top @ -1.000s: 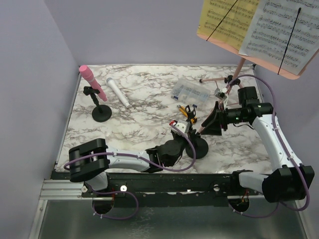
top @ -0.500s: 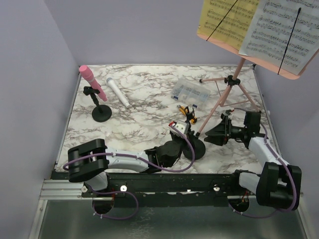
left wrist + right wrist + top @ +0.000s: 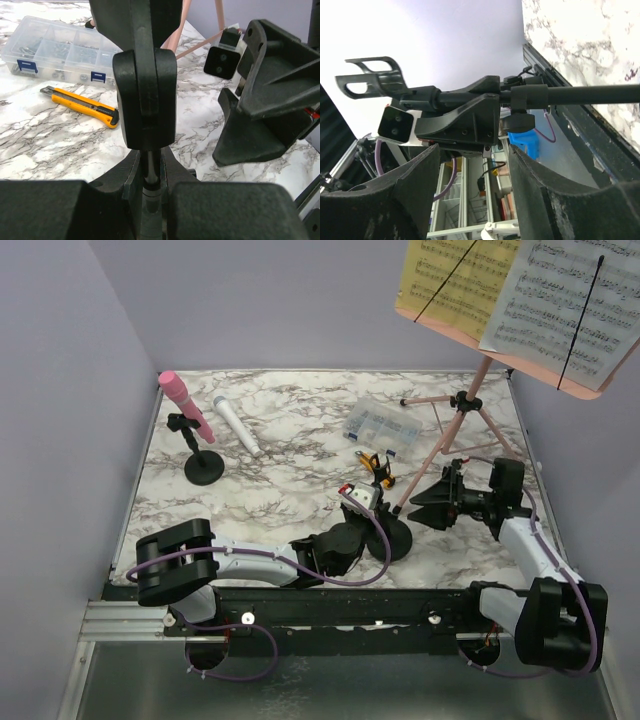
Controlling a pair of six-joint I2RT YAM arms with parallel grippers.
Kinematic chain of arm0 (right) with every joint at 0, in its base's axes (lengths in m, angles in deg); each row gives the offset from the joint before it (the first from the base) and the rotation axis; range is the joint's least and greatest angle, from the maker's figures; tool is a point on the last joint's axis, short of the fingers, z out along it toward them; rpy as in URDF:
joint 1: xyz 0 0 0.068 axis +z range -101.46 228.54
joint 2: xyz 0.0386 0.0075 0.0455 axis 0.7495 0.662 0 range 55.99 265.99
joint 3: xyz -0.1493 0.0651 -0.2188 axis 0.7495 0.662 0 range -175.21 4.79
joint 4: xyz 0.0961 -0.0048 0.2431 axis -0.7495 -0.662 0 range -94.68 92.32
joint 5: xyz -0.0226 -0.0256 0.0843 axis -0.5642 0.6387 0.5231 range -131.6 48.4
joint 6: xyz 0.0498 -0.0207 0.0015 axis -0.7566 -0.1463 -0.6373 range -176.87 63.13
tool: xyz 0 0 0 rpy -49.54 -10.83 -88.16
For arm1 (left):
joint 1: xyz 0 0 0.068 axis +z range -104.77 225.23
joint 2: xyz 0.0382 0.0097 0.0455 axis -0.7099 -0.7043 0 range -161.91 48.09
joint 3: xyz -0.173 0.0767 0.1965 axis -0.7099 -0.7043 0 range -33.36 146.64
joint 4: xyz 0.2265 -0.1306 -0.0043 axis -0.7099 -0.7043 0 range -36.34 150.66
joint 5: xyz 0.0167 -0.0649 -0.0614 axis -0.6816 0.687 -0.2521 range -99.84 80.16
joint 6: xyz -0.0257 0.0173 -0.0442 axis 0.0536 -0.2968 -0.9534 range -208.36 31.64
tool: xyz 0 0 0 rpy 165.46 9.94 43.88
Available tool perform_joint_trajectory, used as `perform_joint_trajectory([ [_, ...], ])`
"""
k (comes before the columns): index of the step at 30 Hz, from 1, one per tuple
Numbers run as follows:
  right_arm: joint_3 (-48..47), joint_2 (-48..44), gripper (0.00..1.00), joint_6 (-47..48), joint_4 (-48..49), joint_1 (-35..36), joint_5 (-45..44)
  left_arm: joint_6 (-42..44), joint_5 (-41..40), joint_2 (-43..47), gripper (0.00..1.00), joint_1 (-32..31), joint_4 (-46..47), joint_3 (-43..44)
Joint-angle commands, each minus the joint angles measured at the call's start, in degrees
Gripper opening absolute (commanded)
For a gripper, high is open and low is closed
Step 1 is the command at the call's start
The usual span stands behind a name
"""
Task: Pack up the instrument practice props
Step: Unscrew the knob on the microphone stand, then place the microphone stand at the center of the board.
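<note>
Purple walls stand around a marble table. Near the front edge, the left hand is shut tight on the thin stem of a small black mic holder. Its round base looks to be up off the table. The right hand is just beside it. Its jaws are wide, hold nothing, and point at the holder.

I think the job now is for the right hand to grab the holder too. To do it well, the left hand should keep the stem steady. The right hand should slide in until the stem is in the middle of its gap, then close slowly. It should not bump the pink music rack, whose leg stands close by.

Far left, the pink microphone sits in the other holder. The white microphone lies beside it. The pages are up on the rack. None of these is packed yet.
</note>
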Motion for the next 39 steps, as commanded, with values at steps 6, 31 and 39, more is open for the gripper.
perform_joint_trajectory([
  [6,2.34,-3.1,0.59,-7.65,-6.75,8.4,-8.9,-0.33,-0.11,-0.33,0.0,0.05,-0.3,1.07],
  [31,3.52,-0.03,0.43,-14.85,-0.46,8.4,-15.93,-0.29,-0.83,0.62,0.0,0.07,-0.17,0.39],
  [39,3.1,1.04,0.46,-16.14,1.36,10.22,-15.97,-0.28,-0.71,-0.21,0.0,0.05,-0.18,1.21],
])
